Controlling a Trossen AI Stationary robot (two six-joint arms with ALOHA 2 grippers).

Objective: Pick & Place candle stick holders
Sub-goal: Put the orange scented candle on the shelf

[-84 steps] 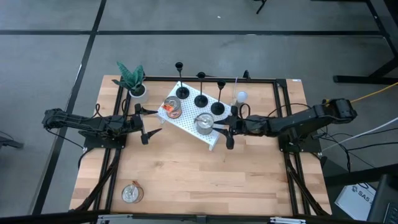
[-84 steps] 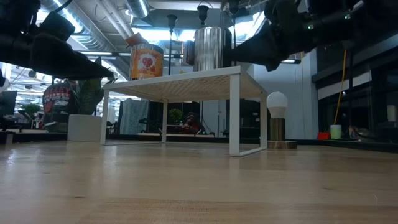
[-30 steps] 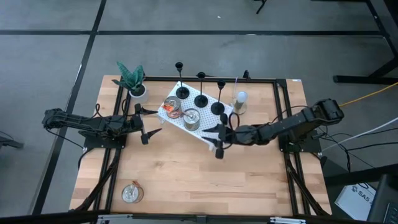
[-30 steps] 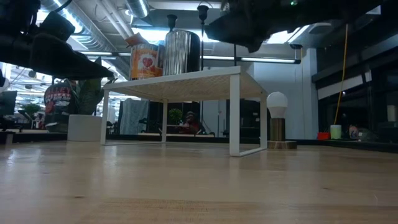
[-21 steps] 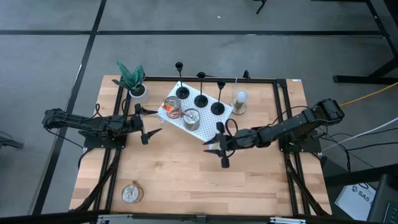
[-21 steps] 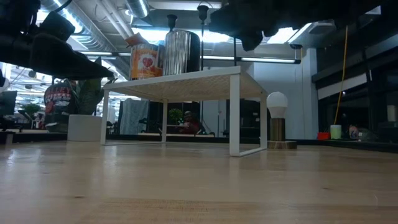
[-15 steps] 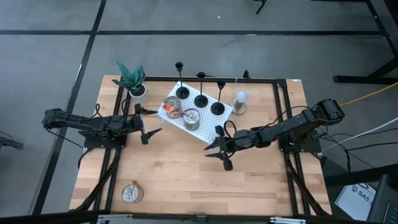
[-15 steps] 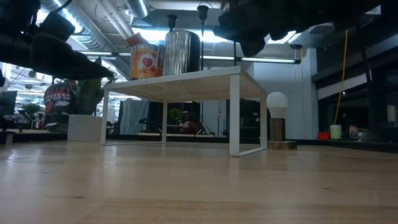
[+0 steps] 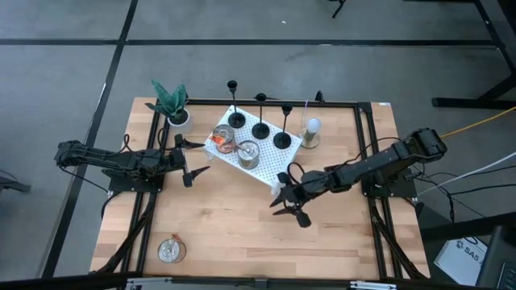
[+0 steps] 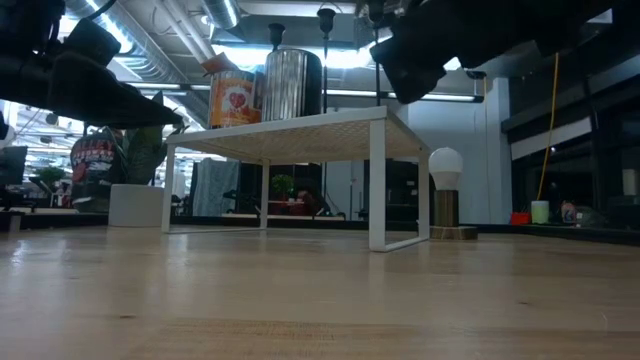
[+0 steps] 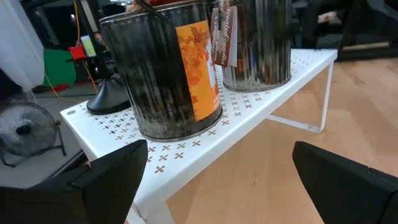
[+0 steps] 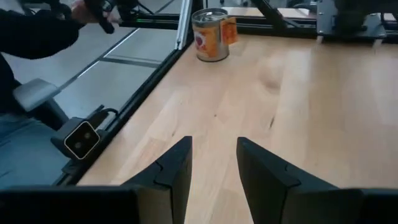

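From above, you see the three candle stick holders (image 9: 260, 129) standing in a row along the upper edge of the white shelf (image 9: 274, 165), just above frame centre, next to two cans (image 9: 248, 153). Your right gripper (image 9: 288, 201) hangs below the shelf's lower right corner with its fingers spread and empty; the left gripper (image 9: 193, 163) waits at centre left, fingers parted, holding nothing. At table height, the shelf fills the upper middle, three holder stems (image 10: 325, 50) rise behind and beside the cans (image 10: 292, 84), and the right arm (image 10: 440, 45) is a dark mass at upper right. In the left wrist view, one holder's round base (image 11: 111, 96) sits on the shelf at left, behind an orange-labelled can (image 11: 168, 74). The right wrist view shows parted fingers (image 12: 171, 171) over bare wood and a can (image 12: 210, 34) at the top. The holders look light, rigid and top-heavy, likely easy to tip; pinching the thin stem low, near the base, seems safest.
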